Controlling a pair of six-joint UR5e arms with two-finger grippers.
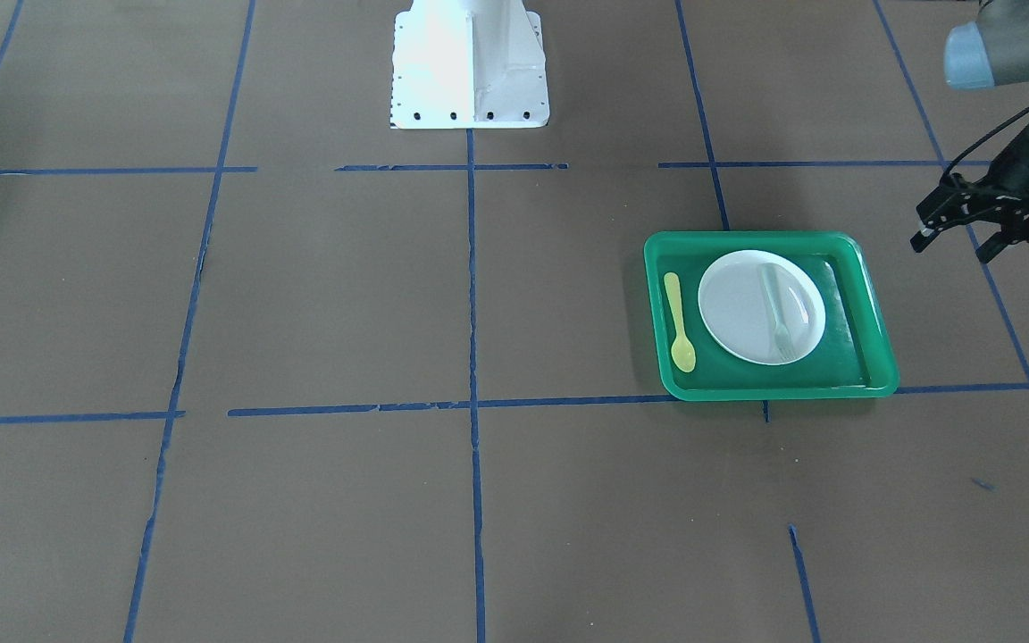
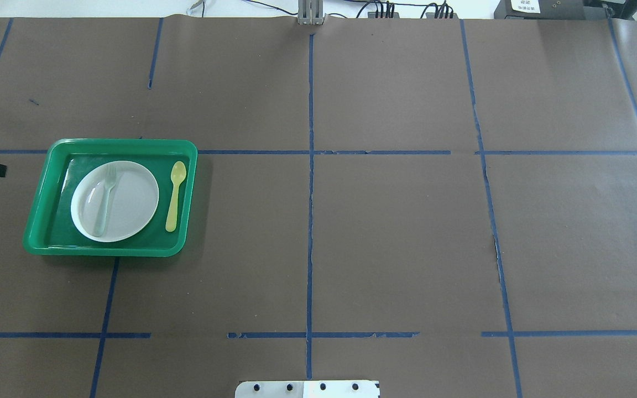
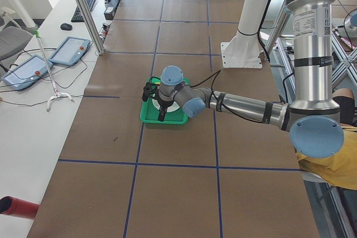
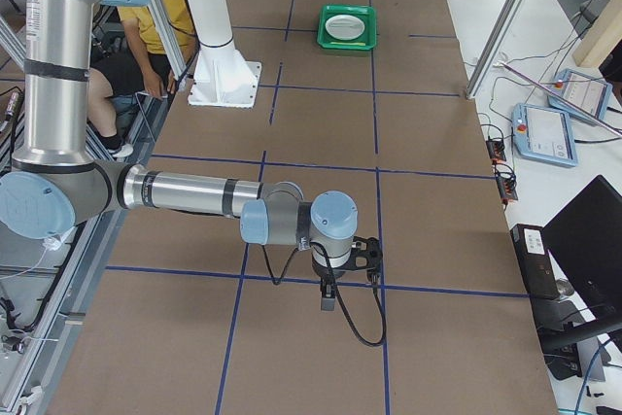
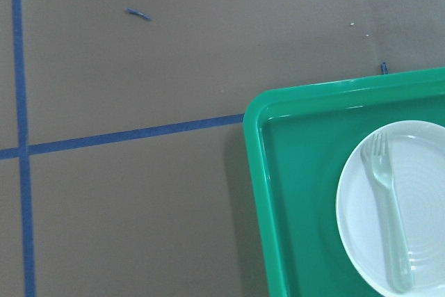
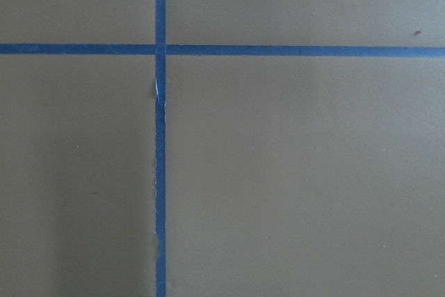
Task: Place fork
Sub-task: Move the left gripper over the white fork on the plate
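Left gripper [image 1: 950, 248]: black, two-fingered, its fingers spread wide with nothing between them. It hangs over the brown paper-covered worktop [image 1: 345, 295], beside the green rectangular plastic tray [image 1: 765, 239] and apart from it. The overhead view cuts it off at the picture's edge, so only one dark fingertip shows.

The small pale translucent plastic fork [image 1: 775, 308] lies flat on the round white plate [image 1: 729, 308] inside the tray. Its tines point away from the robot's base. The yellow plastic spoon [image 1: 679, 321] lies on the tray floor, beside the plate and parallel to the fork.

The left wrist view crops the tray and plate at its right and lower edges. In the exterior left view the near arm's wrist covers most of the tray and hides the fork. The printed label [image 3: 307, 23] on that arm's upright tube is too small to read.

Right gripper [image 4: 335, 284]: it hangs near a crossing of blue tape lines, well apart from the tray. It is open wide.
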